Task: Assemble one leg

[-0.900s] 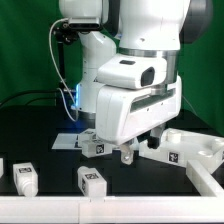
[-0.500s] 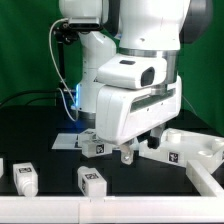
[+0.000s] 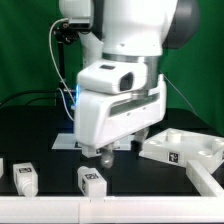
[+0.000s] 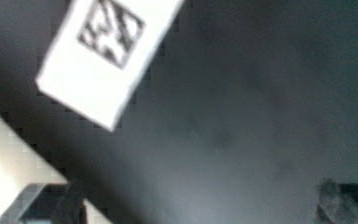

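Arm (image 3: pixel 115 95) has shifted toward exterior view's left, jaws spread; two legs (image 3: pixel 24 178) (image 3: pixel 92 180) lie nearby.

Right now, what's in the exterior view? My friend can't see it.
A big white robot arm hangs its gripper low over a black table. In front sit one tagged white leg and a second leg; a white slab with round sockets lies at the exterior view's right.

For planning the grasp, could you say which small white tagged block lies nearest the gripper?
The small white tagged block just in front of the open gripper; the other block sits farther toward the exterior view's left.
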Robot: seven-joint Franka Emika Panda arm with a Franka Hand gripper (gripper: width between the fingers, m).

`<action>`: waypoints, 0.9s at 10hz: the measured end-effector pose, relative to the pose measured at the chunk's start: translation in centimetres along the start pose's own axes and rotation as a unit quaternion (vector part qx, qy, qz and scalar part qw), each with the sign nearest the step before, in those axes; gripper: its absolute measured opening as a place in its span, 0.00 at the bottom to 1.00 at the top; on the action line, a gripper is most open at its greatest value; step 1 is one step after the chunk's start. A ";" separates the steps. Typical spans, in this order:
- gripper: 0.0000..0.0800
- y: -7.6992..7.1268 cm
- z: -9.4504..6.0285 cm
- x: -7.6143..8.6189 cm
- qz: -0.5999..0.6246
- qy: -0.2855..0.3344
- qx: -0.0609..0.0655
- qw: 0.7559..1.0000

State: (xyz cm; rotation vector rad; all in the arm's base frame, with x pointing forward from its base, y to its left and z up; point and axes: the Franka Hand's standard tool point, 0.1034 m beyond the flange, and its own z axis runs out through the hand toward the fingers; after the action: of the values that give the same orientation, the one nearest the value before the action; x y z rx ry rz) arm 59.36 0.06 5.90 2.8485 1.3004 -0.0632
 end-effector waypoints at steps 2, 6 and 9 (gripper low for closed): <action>0.81 1.0 1.6 -2.4 -0.001 0.003 -0.010 1.000; 0.81 2.4 3.4 -4.6 0.006 0.000 -0.011 1.000; 0.81 3.1 5.2 -4.5 0.005 -0.001 -0.008 1.000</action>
State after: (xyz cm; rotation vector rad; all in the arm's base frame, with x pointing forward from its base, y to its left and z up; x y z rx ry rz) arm 58.60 -5.55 0.85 2.8395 1.2806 -0.0555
